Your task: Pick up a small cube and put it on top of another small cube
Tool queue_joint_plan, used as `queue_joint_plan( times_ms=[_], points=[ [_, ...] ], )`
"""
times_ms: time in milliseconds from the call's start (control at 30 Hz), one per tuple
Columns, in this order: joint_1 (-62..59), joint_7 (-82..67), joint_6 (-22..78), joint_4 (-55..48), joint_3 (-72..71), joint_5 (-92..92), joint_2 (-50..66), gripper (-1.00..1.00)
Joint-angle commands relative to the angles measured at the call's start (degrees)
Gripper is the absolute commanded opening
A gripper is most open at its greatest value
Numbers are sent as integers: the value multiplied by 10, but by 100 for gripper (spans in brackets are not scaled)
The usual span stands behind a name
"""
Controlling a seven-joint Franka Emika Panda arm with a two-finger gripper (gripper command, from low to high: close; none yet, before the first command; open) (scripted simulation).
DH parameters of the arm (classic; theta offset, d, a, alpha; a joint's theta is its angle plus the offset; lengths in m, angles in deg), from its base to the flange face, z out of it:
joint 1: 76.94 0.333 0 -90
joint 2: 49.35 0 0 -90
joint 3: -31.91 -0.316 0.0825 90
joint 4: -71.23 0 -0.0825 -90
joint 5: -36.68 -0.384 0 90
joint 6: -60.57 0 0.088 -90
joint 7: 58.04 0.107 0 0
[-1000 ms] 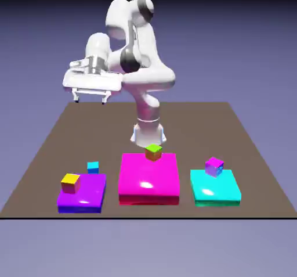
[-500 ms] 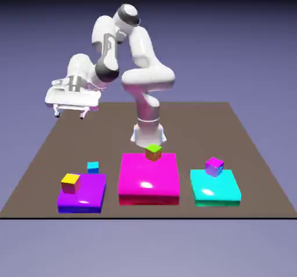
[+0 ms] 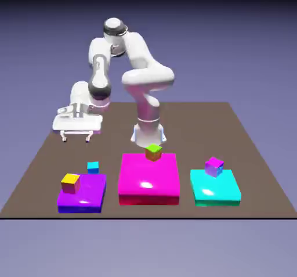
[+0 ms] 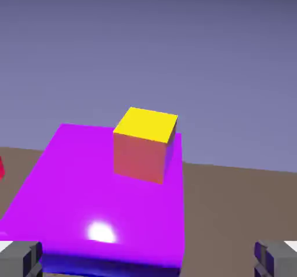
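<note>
tool (image 3: 76, 136): fingers spread wide, nothing between them, hanging above the desk (image 3: 243, 136) on the exterior view's left
small cube (image 3: 93, 167): cyan top, blue sides, resting on the desk just behind the purple slab (image 3: 87, 197); not visible in the hand view
yellow-topped cube (image 4: 145, 144): sits on the slab, appears near the middle of the hand view instead
handling: likely light, rigid, smooth-faced, so prone to slipping if pinched off-centre
grip: take two opposite blue sides, low and centred, coming straight down
risk: the slab edge is close beside it
</note>
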Motion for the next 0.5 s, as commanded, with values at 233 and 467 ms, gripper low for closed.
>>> queue_joint_plan(
  times_ms=[233,467],
  points=[
    [29,-123,-12,10,149,14,-38,0],
    [153,-143,-96,-47,211,7,-115,0]
  ],
)
